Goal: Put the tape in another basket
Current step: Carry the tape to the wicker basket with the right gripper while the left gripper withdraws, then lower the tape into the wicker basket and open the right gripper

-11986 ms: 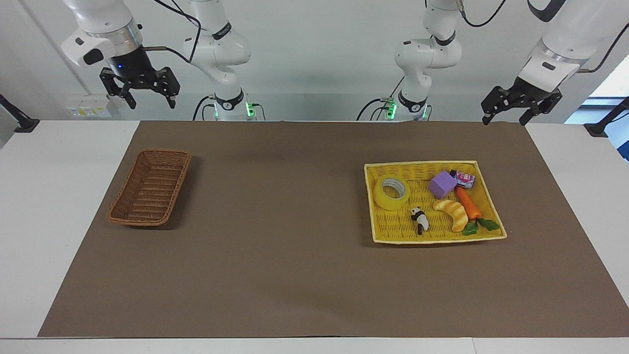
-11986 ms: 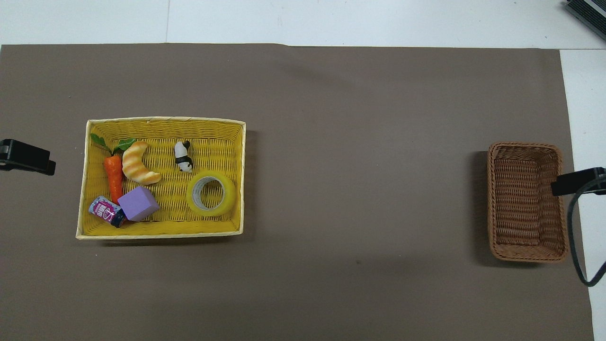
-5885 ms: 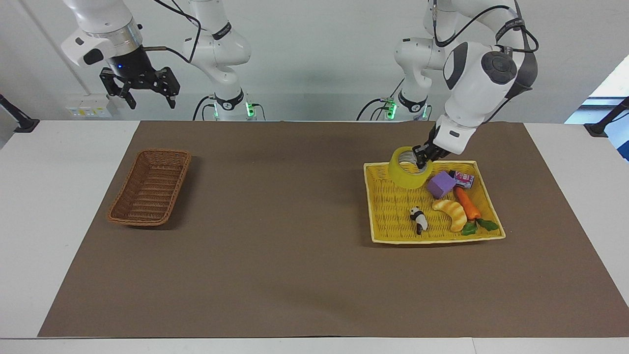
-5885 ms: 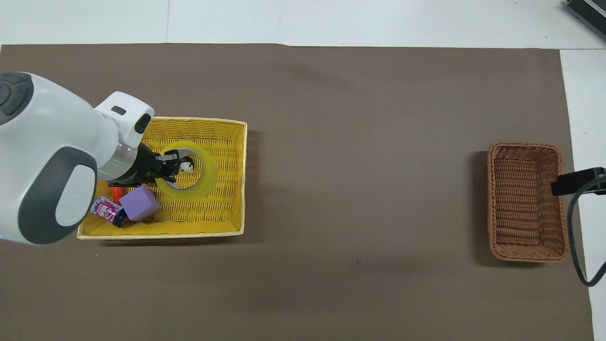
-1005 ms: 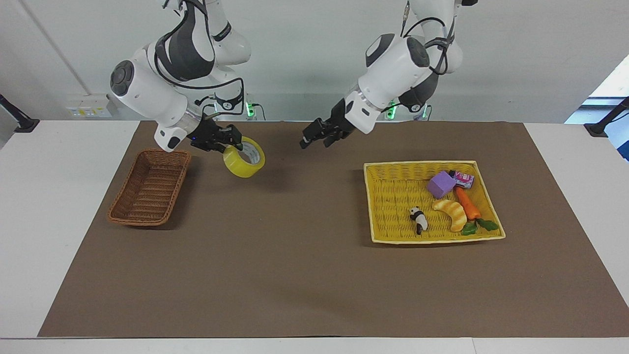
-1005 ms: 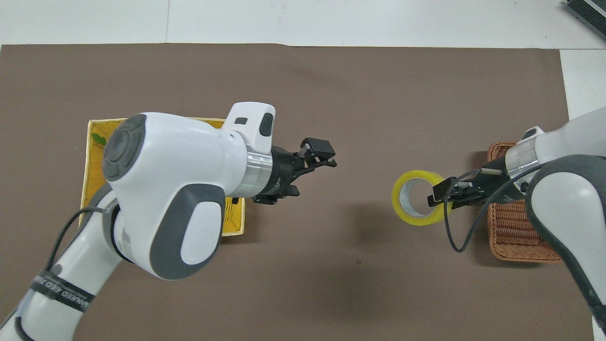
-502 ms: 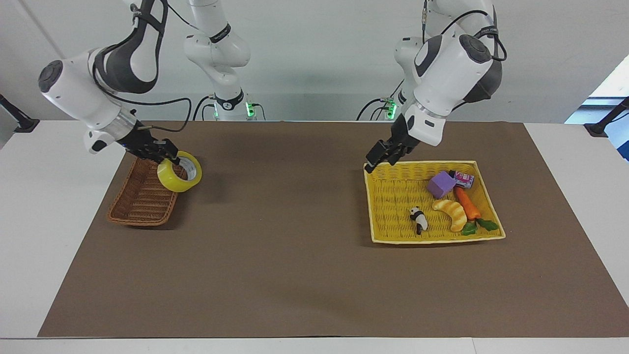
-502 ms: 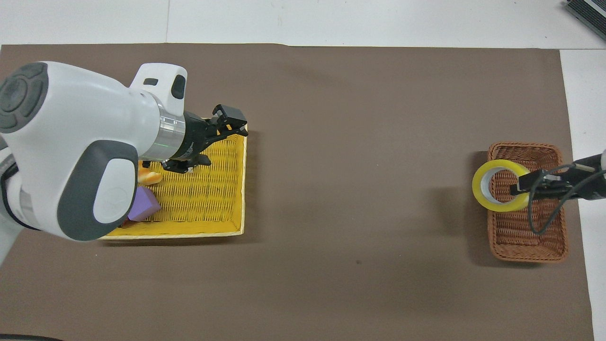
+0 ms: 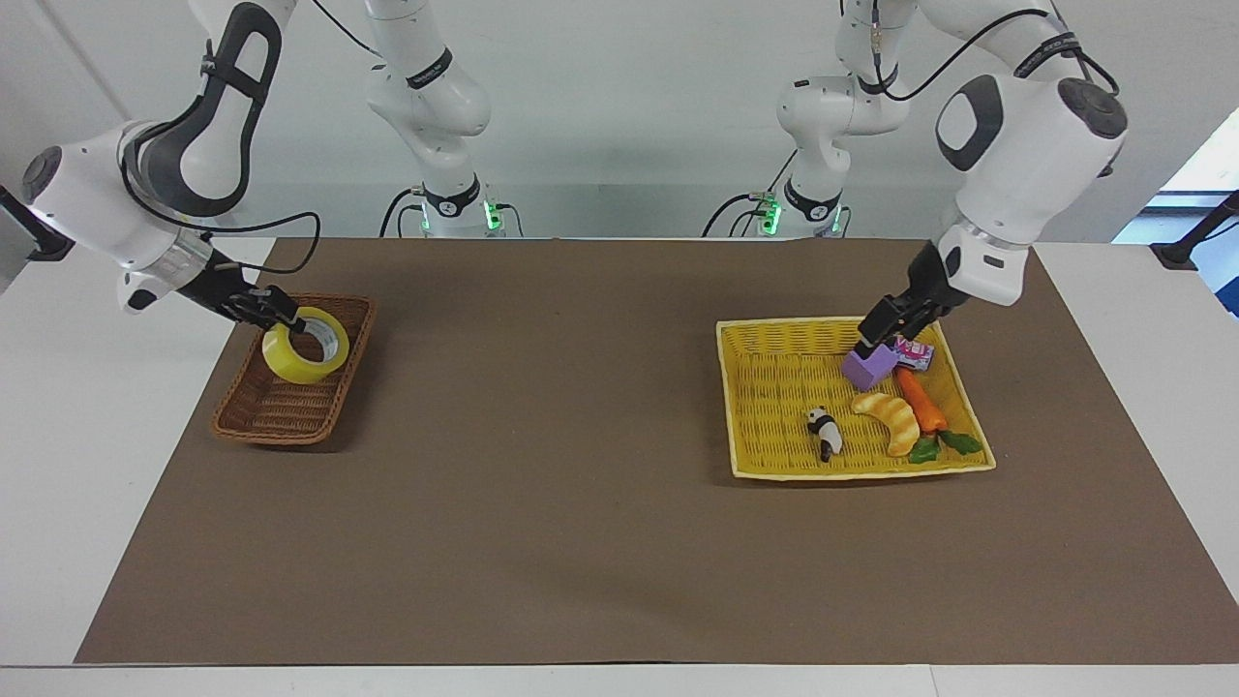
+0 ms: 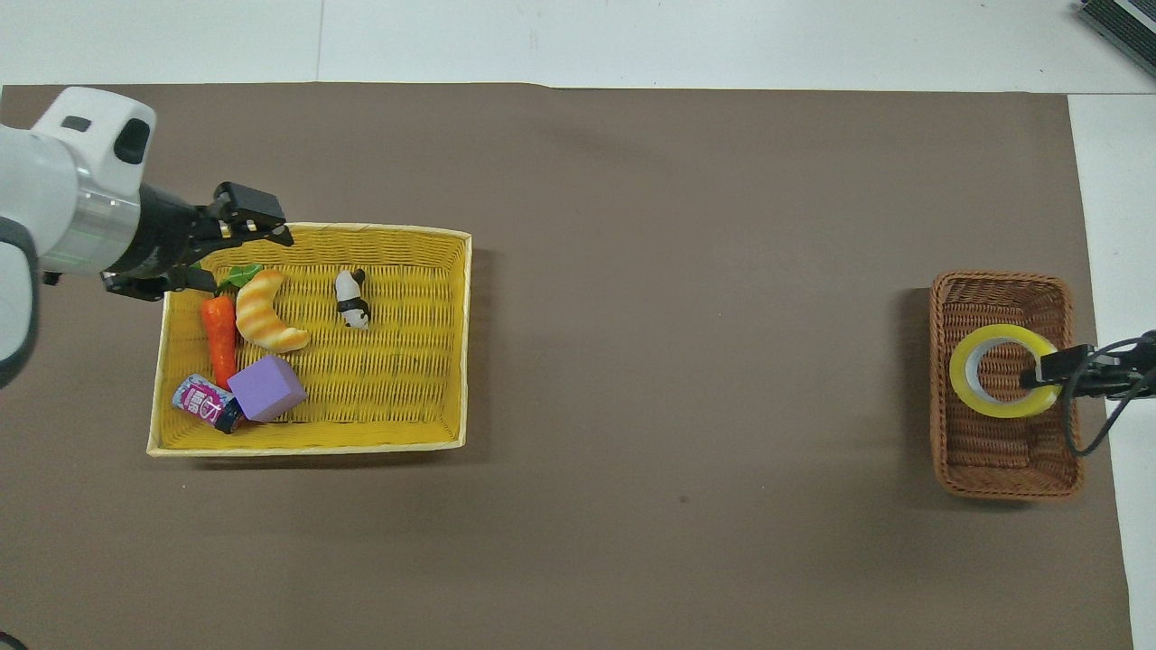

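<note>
Change since half a second ago: you have carried the tape (image 9: 306,346) from the basket's edge to a spot over its inside, and the left arm has swung back from the tray's corner to the tray's robot-side end.

Facing view, progress: the roll is out of the yellow tray (image 9: 774,468) and hangs over the basket (image 9: 254,427), tilted on its rim. By my reading the carry is almost done; lowering and letting go are left.

Facing view, right gripper (image 9: 275,319): clamped on the roll's wall from the side toward the right arm's end, one finger in the core. Whether the roll touches the weave yet you cannot tell.

Facing view, left gripper (image 9: 878,336): it hangs over the purple block (image 9: 868,366) in the tray; fingers appear parted and hold nothing.

Overhead view, tape (image 10: 1001,371): it covers the basket's (image 10: 1004,484) middle, within the rim.

Overhead view, right gripper (image 10: 1046,369): it comes in over the basket's outer long side and pinches the roll there.

Overhead view, left gripper (image 10: 237,236): over the tray's (image 10: 307,443) corner farthest from the robots, spread and empty.
</note>
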`<state>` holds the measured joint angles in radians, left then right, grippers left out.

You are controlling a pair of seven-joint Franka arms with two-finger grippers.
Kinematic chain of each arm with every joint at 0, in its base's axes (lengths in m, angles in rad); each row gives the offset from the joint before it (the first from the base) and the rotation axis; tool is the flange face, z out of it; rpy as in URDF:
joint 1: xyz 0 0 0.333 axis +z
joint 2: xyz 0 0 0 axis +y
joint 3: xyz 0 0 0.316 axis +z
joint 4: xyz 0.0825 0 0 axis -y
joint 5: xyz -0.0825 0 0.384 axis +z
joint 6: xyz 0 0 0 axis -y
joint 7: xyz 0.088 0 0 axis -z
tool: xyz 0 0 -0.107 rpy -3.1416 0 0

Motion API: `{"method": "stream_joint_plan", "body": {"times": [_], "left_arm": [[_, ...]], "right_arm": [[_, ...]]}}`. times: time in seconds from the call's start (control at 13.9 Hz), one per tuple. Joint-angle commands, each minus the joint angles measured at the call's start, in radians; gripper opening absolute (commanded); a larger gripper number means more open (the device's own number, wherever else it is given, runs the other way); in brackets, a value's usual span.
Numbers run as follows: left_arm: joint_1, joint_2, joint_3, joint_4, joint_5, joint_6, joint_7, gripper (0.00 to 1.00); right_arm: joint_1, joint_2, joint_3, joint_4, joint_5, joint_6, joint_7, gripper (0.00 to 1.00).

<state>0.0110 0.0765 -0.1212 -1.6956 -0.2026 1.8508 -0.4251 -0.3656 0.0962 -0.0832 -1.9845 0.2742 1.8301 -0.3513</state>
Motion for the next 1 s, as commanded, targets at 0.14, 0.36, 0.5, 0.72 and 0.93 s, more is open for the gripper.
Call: {"method": "stream_joint_plan", "body": {"times": [0.14,0.36,0.5,0.72,0.93], "left_arm": [[0.064,-0.014,-0.008,0.088,0.165,-0.206,0.322,1.00],[0.067,-0.014,0.000,0.132,0.224,-0.323,0.472,1.00],[0.090,-0.011,0.009,0.180,0.239,-0.392,0.540,1.00],[0.092,-0.004,0.006,0.212,0.255,-0.435,0.569,1.00],[0.095,-0.015,0.006,0.209,0.249,-0.420,0.562,1.00]], "right_arm": [[-0.055,0.007,0.016,-0.073,0.030,0.061,-0.089,0.00],[-0.059,0.023,0.016,-0.097,0.030,0.104,-0.127,0.03],[-0.070,0.033,0.014,-0.102,0.030,0.121,-0.159,0.40],[-0.072,0.057,0.014,-0.059,0.019,0.141,-0.193,1.00],[-0.027,0.060,0.014,0.048,-0.010,0.141,-0.183,1.00]]}}
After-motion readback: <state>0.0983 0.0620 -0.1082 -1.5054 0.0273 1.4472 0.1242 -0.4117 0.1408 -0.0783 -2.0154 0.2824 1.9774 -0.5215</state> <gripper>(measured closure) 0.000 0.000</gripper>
